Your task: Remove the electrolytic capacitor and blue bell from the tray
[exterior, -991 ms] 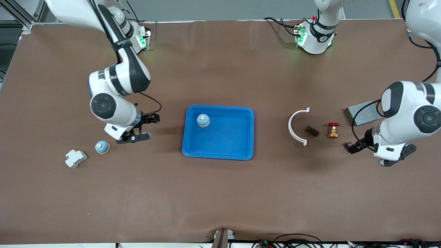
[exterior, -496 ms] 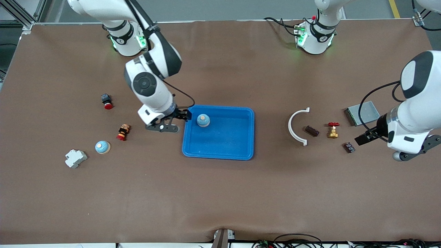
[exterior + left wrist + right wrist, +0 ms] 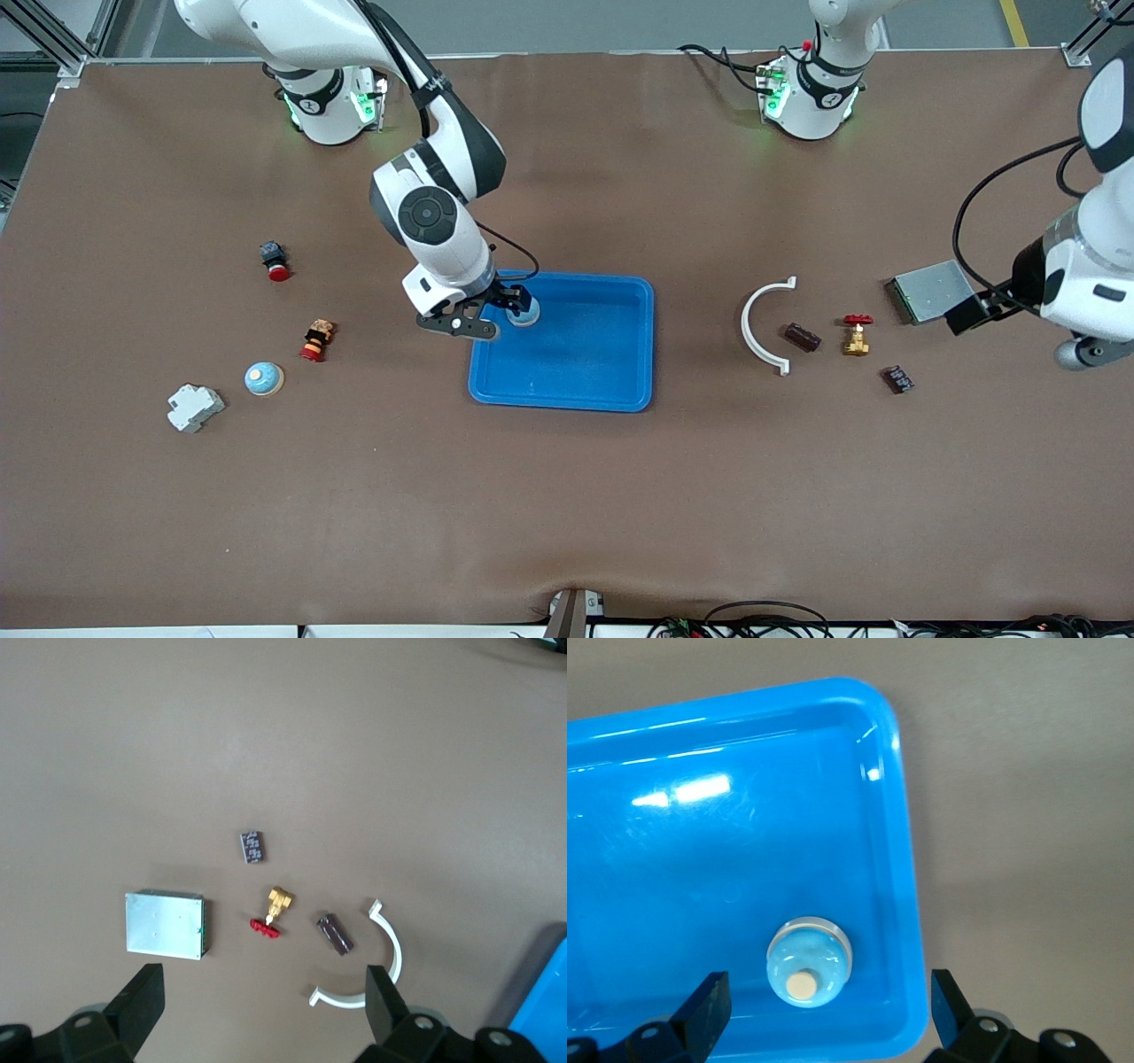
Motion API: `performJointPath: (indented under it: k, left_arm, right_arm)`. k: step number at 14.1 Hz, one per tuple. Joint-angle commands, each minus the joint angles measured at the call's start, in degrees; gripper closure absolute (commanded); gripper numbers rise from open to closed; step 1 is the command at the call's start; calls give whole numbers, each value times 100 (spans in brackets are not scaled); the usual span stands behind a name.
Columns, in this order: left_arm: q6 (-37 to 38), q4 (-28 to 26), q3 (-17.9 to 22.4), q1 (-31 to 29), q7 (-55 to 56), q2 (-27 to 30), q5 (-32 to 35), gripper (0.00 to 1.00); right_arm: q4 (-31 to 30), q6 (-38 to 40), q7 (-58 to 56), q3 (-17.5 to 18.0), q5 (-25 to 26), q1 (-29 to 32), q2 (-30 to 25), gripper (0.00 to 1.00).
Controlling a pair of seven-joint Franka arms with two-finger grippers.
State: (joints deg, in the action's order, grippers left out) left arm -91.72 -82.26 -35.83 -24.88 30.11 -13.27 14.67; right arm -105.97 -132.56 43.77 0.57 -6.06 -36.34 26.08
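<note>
The tray (image 3: 611, 354) under the right gripper (image 3: 507, 312) is bright blue with white glints. The bell (image 3: 808, 961) between its black fingers (image 3: 702, 1010) is pale blue with a cream button and a whitish rim. A second bell (image 3: 264, 378), well apart from it, has the same colours. Near that one lie a white block (image 3: 195, 408), a red, yellow and black part (image 3: 316, 340) and a black part with a red cap (image 3: 274, 260).

Below the left gripper (image 3: 263, 1014), black too, are a silver-grey box (image 3: 166, 924) with a green edge, a brass valve (image 3: 273, 912) with a red handle, a white arc (image 3: 372, 961), a dark brown block (image 3: 335, 934), perhaps glossy, and a grey patterned chip (image 3: 253, 847). The table (image 3: 567, 496) is brown.
</note>
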Motion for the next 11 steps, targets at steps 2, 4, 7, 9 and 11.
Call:
performJointPath:
  k: [2,4,7,9,11]
  left_arm:
    - [355,-106,381,201,-391,579,-420,0]
    - [496,-132,1056,693,-663,825,-692,0]
    - [689,-167,2155,1535,-1365,1150,-965,0]
    - [734,-316,2771,1985,-1691,1361,-1184,0]
    - [821,-343,3238,2407,-1894,1450,-1238,0]
  right_arm:
    - [147,-235,96,-66,-124,-286,380,0]
    - [147,-235,53,-66,-54,-374,512,0]
    - [173,-253,44,-66,-53,-444,670,0]
    - [182,-366,44,-66,-71,-462,758,0]
    - [191,-454,44,-66,-62,-462,846,0]
